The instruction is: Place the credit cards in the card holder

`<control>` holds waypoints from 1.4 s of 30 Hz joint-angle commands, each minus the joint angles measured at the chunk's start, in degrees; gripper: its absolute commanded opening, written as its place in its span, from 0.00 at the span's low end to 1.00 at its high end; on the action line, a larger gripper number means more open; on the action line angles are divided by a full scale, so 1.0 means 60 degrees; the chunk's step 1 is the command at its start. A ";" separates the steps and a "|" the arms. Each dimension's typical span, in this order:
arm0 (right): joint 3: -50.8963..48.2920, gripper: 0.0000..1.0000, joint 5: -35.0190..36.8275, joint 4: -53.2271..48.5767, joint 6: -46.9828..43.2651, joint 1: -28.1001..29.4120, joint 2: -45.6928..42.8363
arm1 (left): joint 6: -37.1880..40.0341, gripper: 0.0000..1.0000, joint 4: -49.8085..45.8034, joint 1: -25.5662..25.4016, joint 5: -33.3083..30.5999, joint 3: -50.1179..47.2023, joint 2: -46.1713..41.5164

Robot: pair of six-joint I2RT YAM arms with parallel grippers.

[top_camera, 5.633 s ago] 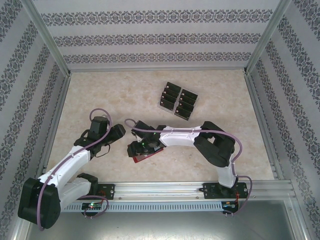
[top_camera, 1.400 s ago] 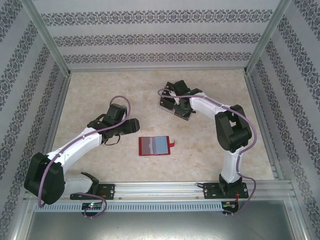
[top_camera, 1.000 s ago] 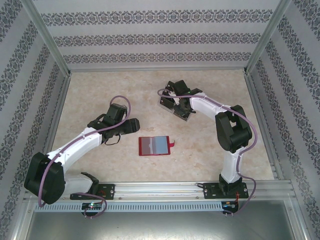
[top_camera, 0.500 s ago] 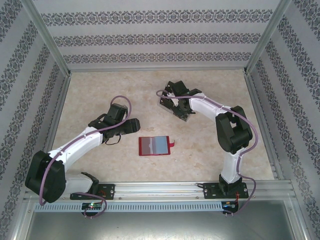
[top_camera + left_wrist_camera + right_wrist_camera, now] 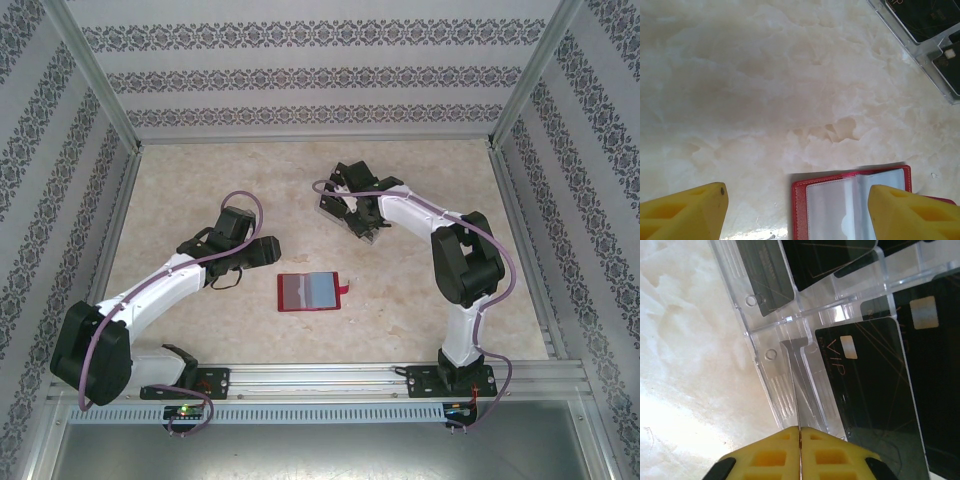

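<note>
Just now closes right gripper (image 5: 800, 430), seemingly on a card (image 5: 799, 385) edge, at the stand (image 5: 765, 355) well beyond the open wallet (image 5: 309, 291), ready for lifting; holds left gripper (image 5: 796, 192) wide open just above the wallet.

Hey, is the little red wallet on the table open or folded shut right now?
Open. The small red folding wallet lies spread flat, its grey-blue inside facing up with clear pockets showing.
</note>
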 commanded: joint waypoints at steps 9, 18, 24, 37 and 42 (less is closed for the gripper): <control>0.0482 0.00 -0.0363 -0.0601 -0.0293 0.0028 0.0038 | -0.0022 0.75 0.0240 0.0091 0.0107 0.0166 0.0231; 0.1022 0.00 -0.0475 -0.0877 -0.0412 0.0055 -0.0411 | 0.0150 0.77 0.0137 0.0083 0.0164 0.0335 0.0439; 0.1345 0.00 -0.0487 -0.1115 -0.0325 0.0214 -0.0786 | 0.0255 0.82 0.0087 0.0095 0.0195 0.0354 0.0522; 0.0893 0.00 -0.1467 -0.0821 0.1390 0.0408 -0.2882 | 0.0839 1.00 -0.0699 0.0083 0.0053 0.0511 0.0412; -0.0297 0.00 -0.2523 -0.0017 0.2784 0.0427 -0.4215 | 0.1198 1.00 -0.1320 0.0033 -0.0087 0.0685 0.0414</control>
